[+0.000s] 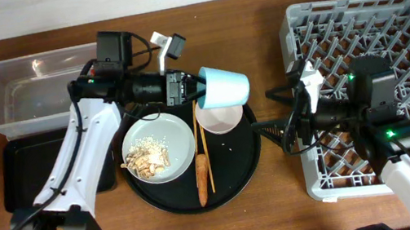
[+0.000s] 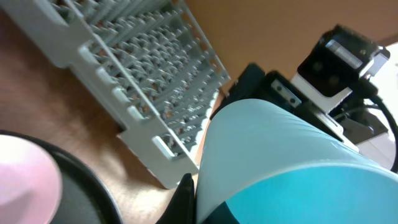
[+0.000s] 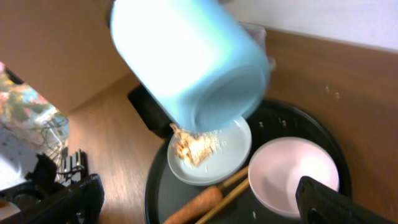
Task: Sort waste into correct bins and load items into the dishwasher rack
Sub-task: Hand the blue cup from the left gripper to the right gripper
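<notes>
The left gripper (image 1: 199, 85) is clenching the tilted light-blue cup (image 1: 225, 87) left of the dishwasher rack (image 1: 409, 21). The right gripper (image 1: 270, 111) is gaping empty. The cup is probably handling light, rigid and slick, so a rim pinch is suiting it.

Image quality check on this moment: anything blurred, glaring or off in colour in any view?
Overhead: sharp and evenly lit, with a bright glare patch on the clear rectangular plastic tub. Left wrist: the small light-blue cup fills the foreground, soft; the grey plastic dishwasher rack behind is clearer. Right wrist: the cup is blurred, the white bowl reads pinkish.
</notes>
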Available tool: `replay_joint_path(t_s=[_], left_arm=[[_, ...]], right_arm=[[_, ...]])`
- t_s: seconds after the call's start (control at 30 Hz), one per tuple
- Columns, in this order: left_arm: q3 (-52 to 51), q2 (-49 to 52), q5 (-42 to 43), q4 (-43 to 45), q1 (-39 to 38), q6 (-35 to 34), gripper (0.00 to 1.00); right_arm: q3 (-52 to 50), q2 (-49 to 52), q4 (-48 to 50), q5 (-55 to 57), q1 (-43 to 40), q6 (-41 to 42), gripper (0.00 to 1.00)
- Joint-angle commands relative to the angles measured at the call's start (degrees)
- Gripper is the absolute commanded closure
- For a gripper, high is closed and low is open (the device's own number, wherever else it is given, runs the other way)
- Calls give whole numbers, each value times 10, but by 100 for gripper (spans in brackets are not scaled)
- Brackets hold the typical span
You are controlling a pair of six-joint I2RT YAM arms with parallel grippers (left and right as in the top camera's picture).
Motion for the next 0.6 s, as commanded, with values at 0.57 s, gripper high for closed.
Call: replay_joint_path(t_s=[0.57], left_arm=[[5, 7, 109, 4, -81, -26, 100]], right_arm=[[7, 2, 135, -121, 3, -9, 14]])
